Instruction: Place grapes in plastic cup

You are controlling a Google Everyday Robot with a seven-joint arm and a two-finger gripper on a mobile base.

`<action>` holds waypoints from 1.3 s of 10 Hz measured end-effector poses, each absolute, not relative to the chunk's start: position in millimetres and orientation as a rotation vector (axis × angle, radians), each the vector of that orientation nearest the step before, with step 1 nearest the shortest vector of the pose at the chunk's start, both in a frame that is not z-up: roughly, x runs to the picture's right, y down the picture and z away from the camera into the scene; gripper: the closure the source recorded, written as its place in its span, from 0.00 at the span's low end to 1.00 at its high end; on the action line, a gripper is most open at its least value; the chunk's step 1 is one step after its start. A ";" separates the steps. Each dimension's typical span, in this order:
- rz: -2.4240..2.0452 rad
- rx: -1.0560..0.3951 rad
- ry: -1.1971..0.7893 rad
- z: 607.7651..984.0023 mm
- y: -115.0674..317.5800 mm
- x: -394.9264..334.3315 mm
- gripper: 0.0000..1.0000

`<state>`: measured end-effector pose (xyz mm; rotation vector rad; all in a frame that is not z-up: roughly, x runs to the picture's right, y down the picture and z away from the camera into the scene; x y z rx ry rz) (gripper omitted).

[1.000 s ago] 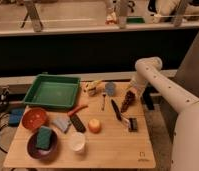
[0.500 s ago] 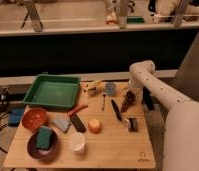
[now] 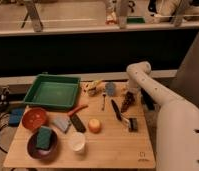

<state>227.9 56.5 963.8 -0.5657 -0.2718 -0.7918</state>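
On the wooden table (image 3: 118, 150), in the single camera view, the grapes (image 3: 126, 105) lay as a dark reddish bunch near the far right part of the top, with the plastic cup (image 3: 110, 89) standing upright just beside them to the left and a little farther back. The grapes were outside the cup. The robot's white arm (image 3: 143, 75) reached in from the right, bent at a rounded joint and pointed downward, so that the gripper (image 3: 128, 96) hung right over the upper end of the grapes, close enough that the two seemed to meet. Whether it had hold of the bunch, or how wide it was set, could not be told. A pale yellowish item (image 3: 95, 88) lay left of the cup, and a thin light utensil (image 3: 103, 102) lay in front of it. A black utensil (image 3: 115, 109) lay slanted just left of the grapes, and a small dark block (image 3: 133, 124) sat nearer the front on the right. An orange fruit (image 3: 95, 125) rested near the middle, with the white cup (image 3: 77, 141) upright in front of it to the left. A green tray (image 3: 53, 92) filled the far left corner. In front of it stood a red bowl (image 3: 34, 118), and nearer still a dark bowl (image 3: 33, 150) carried a green sponge (image 3: 44, 136).
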 end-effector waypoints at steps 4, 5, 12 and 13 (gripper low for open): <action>-0.777 -0.589 -0.303 973.0 60.7 230.4 0.21; -0.769 -0.594 -0.316 973.7 62.1 232.0 0.30; -0.719 -0.589 -0.389 976.2 64.5 236.9 0.51; -0.718 -0.589 -0.394 976.2 64.8 236.6 0.52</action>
